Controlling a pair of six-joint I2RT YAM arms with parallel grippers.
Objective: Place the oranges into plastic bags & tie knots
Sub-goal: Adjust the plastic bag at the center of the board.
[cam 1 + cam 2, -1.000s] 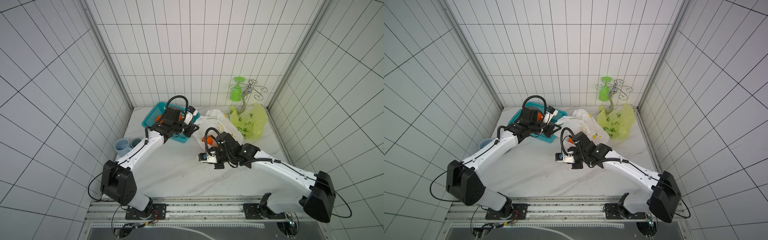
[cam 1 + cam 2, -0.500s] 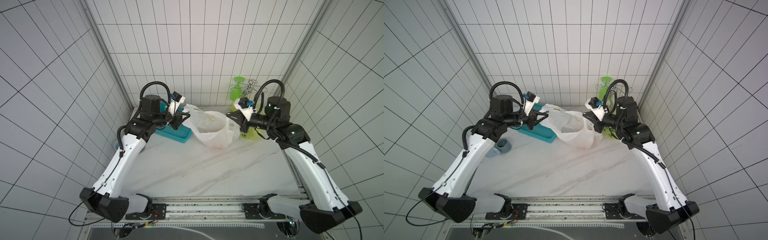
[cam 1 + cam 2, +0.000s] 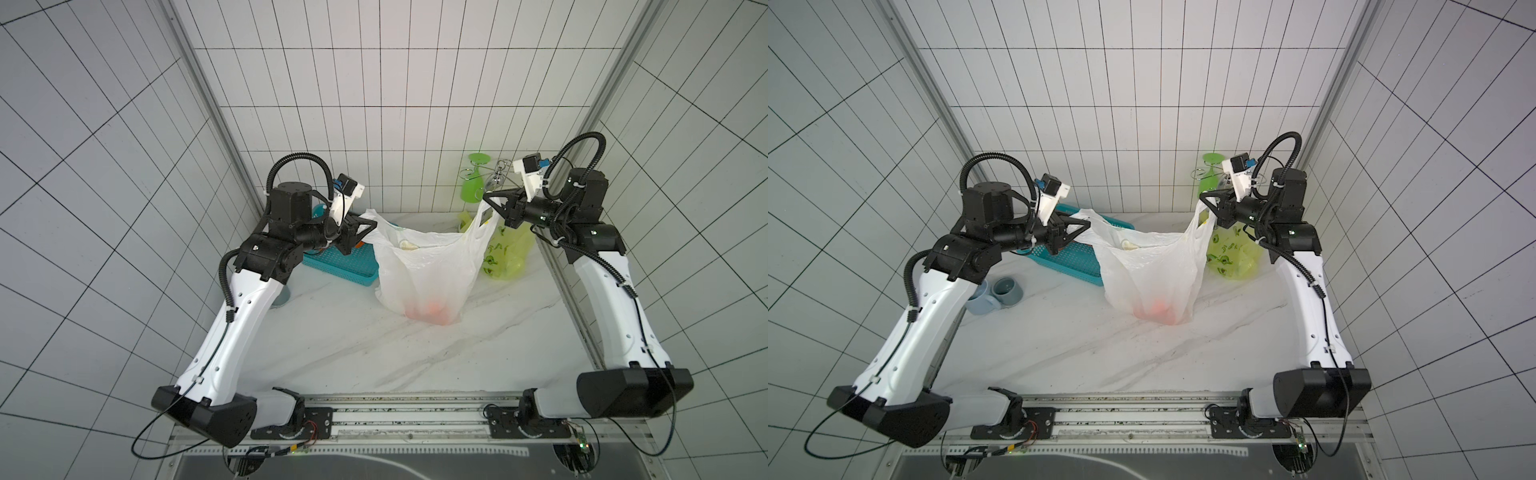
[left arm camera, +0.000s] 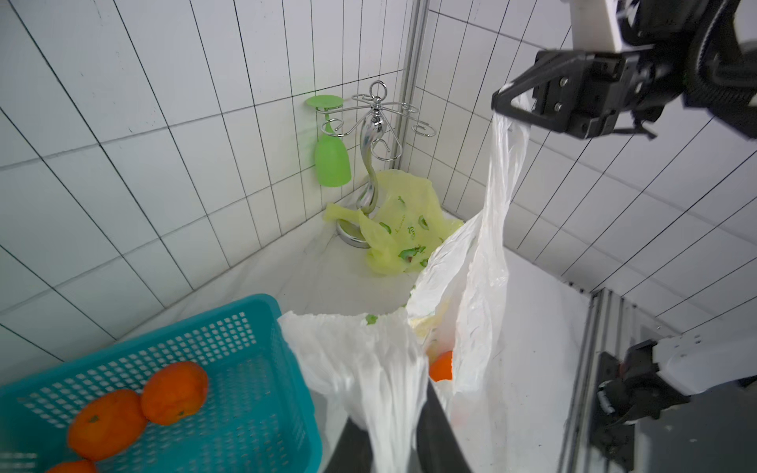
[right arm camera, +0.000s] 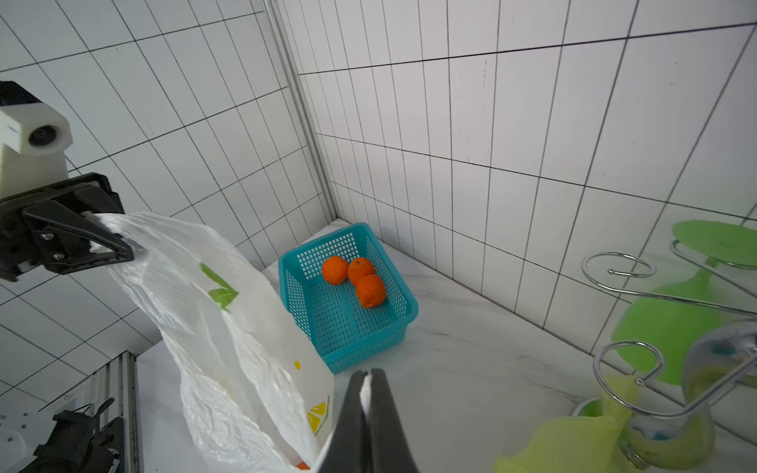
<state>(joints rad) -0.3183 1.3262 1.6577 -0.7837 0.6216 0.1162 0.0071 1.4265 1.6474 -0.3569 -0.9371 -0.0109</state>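
The white lemon-print plastic bag [image 3: 428,266] [image 3: 1150,270] hangs between my two raised grippers, its bottom on the table. Oranges [image 3: 432,309] [image 4: 441,365] show through it at the bottom. My right gripper [image 5: 370,372] [image 3: 485,197] is shut on one handle and holds it up taut. My left gripper [image 4: 389,409] [image 3: 374,225] has its jaws apart, and the other handle still runs between them. Three oranges [image 5: 360,268] lie in the teal basket [image 5: 360,344]. The yellow-green bag [image 3: 509,257] lies crumpled at the back right. No knots are in view.
A chrome glass rack [image 4: 372,135] with a green glass [image 4: 332,161] stands in the back right corner, close behind my right gripper. Two grey-blue mugs [image 3: 1005,291] sit by the left arm. The basket [image 3: 336,270] lies just left of the white bag.
Both arms rose from the table and pulled the white bag's handles up and apart. My left jaws, shut before, now stand parted around their handle.
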